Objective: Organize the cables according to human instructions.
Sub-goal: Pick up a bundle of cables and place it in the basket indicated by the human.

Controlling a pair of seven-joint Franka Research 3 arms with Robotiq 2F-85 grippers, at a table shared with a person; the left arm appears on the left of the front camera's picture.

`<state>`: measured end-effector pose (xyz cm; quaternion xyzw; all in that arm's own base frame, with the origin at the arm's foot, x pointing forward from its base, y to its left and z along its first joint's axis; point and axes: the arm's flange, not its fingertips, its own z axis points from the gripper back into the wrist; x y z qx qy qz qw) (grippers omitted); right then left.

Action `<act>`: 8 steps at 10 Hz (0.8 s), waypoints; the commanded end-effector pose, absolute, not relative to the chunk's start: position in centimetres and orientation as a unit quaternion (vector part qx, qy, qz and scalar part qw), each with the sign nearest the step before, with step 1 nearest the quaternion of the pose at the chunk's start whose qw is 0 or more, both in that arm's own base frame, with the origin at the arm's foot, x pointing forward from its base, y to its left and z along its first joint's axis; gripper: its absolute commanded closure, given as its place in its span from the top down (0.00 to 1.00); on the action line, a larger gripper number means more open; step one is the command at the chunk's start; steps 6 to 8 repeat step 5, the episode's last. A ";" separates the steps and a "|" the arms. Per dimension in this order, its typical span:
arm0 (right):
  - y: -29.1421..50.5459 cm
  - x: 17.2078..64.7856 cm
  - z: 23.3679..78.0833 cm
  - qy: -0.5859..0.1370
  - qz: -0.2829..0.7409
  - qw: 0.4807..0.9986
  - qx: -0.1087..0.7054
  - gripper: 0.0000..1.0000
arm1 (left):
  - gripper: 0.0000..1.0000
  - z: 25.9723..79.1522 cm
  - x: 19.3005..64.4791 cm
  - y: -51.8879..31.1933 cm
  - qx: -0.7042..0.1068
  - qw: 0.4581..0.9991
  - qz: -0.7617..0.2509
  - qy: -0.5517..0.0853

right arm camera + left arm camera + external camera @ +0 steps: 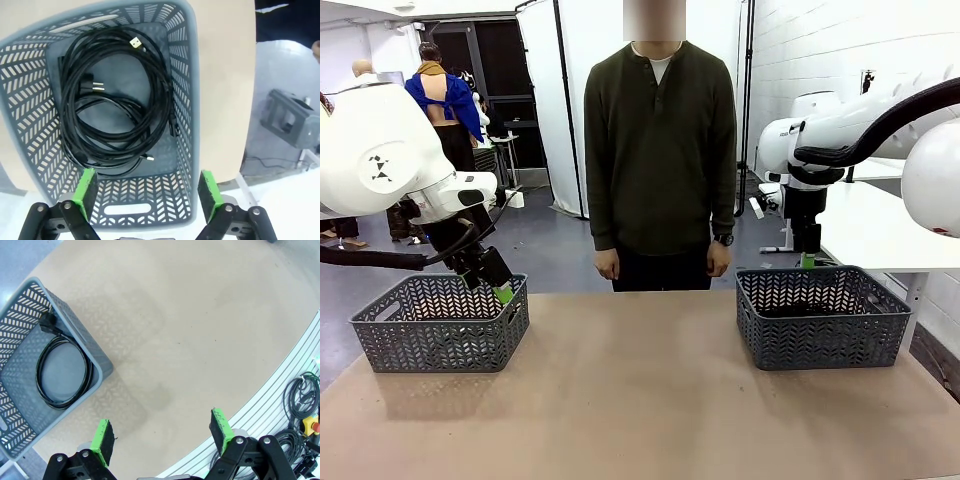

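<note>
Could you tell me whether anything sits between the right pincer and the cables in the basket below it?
Nothing visible does: the right pincer hangs open above the right basket, and the cables lie uncovered on its floor.

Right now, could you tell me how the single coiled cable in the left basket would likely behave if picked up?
The single cable would probably sag: it is thin cord in loose loops. Nothing visibly ties the coil, so it may unwind. Its plug, resting against the left basket wall, might catch there.
</note>
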<state>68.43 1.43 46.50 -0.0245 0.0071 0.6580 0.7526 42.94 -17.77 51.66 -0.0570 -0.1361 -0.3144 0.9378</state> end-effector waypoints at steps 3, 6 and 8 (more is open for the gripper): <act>1.5 68.4 46.5 0.009 0.659 0.752 -0.022 1.00 | 1.00 51.7 43.0 -17.7 -0.057 0.937 -0.313 -0.143; 1.5 68.4 46.5 0.009 0.659 0.752 -0.022 1.00 | 1.00 51.7 43.0 -17.7 -0.057 0.937 -0.313 -0.143; 1.5 68.4 46.5 0.009 0.659 0.752 -0.022 1.00 | 1.00 51.7 43.0 -17.7 -0.057 0.937 -0.313 -0.143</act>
